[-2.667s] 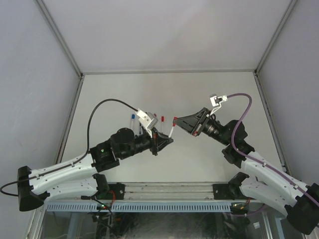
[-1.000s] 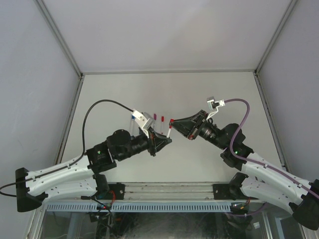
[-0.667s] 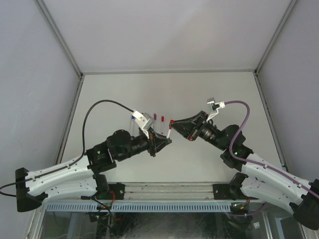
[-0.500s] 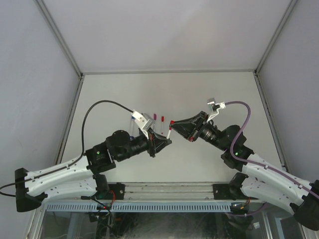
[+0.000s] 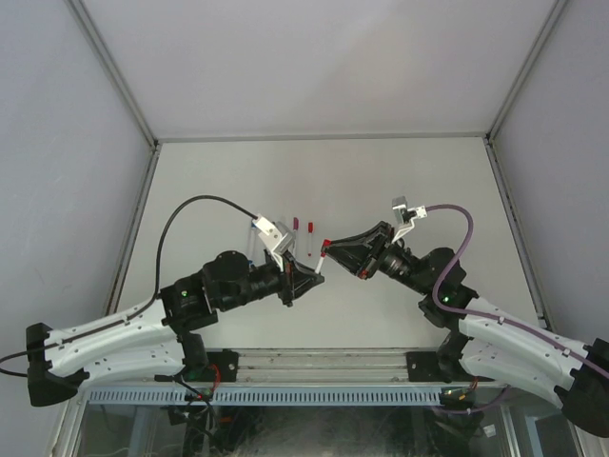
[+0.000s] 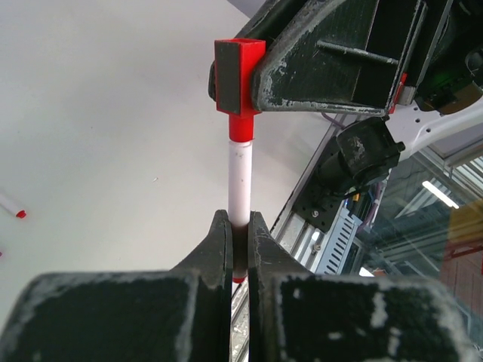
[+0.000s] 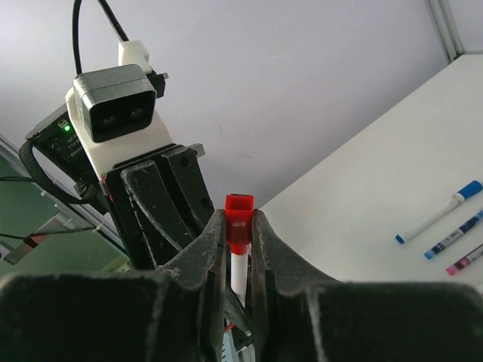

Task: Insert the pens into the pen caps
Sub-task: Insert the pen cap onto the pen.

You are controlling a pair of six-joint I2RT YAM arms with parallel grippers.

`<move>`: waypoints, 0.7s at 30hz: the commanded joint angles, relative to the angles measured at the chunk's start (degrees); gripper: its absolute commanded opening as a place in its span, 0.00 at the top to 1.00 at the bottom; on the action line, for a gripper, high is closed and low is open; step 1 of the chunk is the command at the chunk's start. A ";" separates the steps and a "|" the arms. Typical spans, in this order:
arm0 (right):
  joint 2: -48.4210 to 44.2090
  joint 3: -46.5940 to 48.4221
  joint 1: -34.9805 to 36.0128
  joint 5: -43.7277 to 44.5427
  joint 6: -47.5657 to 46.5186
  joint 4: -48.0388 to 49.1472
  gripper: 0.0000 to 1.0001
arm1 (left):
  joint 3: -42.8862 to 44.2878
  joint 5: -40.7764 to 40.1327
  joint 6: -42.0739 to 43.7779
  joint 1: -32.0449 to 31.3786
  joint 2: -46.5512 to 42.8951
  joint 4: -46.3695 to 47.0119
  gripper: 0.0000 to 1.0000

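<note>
Left pincer (image 6: 238,226) is clamped tight on the thin white-barrelled pen with the red end (image 6: 240,177). Right pincer (image 7: 238,222) is squeezed onto the stubby red plastic cap (image 6: 238,113). Both are up in the air between the arms, above the white table (image 5: 381,181). The pen's nose looks to be inside the cap.

My worry: any off-axis push and the barrel slips or tilts in that narrow grip.

The right wrist view clearly shows the blue and magenta pens (image 7: 438,214) lying on the table. The left wrist view shows the joint itself.

white pen (image 6: 240,179) upright, red cap (image 6: 237,83) on tip
</note>
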 commanded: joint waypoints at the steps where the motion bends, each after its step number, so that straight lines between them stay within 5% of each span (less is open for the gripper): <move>1: 0.88 -2.88 3.92 -12.78 2.19 -4.21 1.00 | 0.31 -4.49 1.55 0.96 -1.92 12.38 1.00; 7: 0.40 -4.33 6.83 -7.81 -4.30 -10.78 1.00 | 0.62 -3.80 1.56 0.90 -2.50 13.26 1.00; 16: -0.76 -6.33 7.69 -6.51 -1.87 -5.32 1.00 | 0.74 -3.73 1.77 0.96 -2.28 13.17 1.00; 21: -2.96 -4.01 7.73 -4.11 -3.22 -7.64 0.85 | 0.01 -3.78 1.61 0.89 -2.33 13.00 1.00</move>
